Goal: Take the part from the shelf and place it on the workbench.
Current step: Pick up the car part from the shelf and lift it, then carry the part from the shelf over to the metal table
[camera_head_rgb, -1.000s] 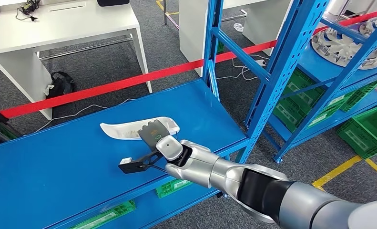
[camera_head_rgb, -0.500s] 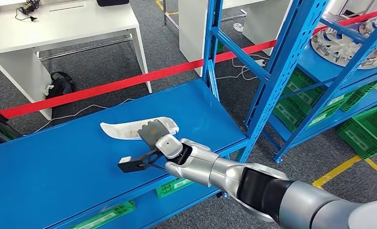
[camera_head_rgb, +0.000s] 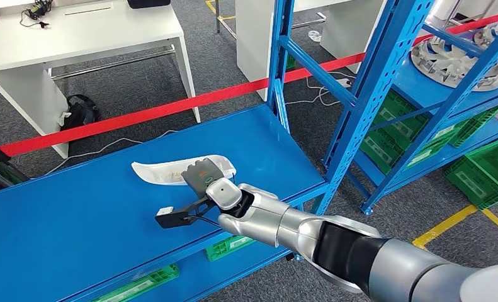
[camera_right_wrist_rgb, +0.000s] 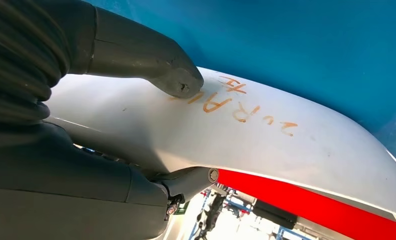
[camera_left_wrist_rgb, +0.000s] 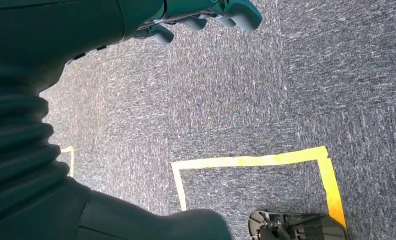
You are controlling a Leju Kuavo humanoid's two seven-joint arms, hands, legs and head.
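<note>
White part (camera_head_rgb: pixel 170 171) | orange handwriting, unreadable | right hand (camera_head_rgb: pixel 203 179) grips it

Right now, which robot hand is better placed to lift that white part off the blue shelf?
The right robot hand. Its thumb already rests on the white part, with fingers under the edge. The left robot hand hangs over the carpet.

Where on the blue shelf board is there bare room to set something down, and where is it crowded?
The blue shelf board is bare left of the white part, and also between the part and the upright post. It is crowded mid-board, where the right hand grips the part.
</note>
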